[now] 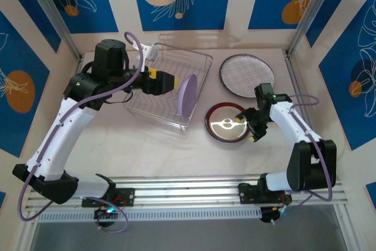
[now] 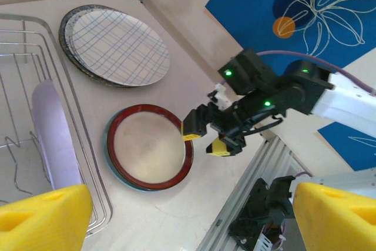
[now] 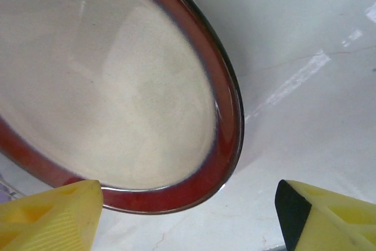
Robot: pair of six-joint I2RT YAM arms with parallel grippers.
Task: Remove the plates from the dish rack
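The left claw (image 1: pixel 175 82) hangs over the dish rack (image 1: pixel 202 63), reaching in from the left with its yellow fingers (image 2: pixel 41 218) spread wide and nothing between them. From its own wrist camera the two tips sit at opposite lower corners, well apart.

The rack, a shallow wire basket, sits on the pale table (image 1: pixel 158 151) toward the back left. One lilac plate (image 1: pixel 188 95) stands on edge in its right part, close against the right-hand wall and just beside the left claw's tips. I cannot tell whether they touch it.

Right of the rack, near its front corner, a red-rimmed plate (image 1: pixel 225 123) lies flat on the table, cream in the middle with a bright glare on it. A dark bluish edge peeks out under it in the left wrist view.

Behind that, further back, a grid-lined plate (image 1: pixel 247 74) lies flat on top of a greyer, dark-rimmed plate (image 2: pixel 63 36), the two stacked and apart from the rack.

The right claw (image 1: pixel 247 129) hovers low at the right edge of the red-rimmed plate. Its yellow fingers (image 3: pixel 47 218) are parted, with the plate's rim lying just ahead of the gap and not pinched.
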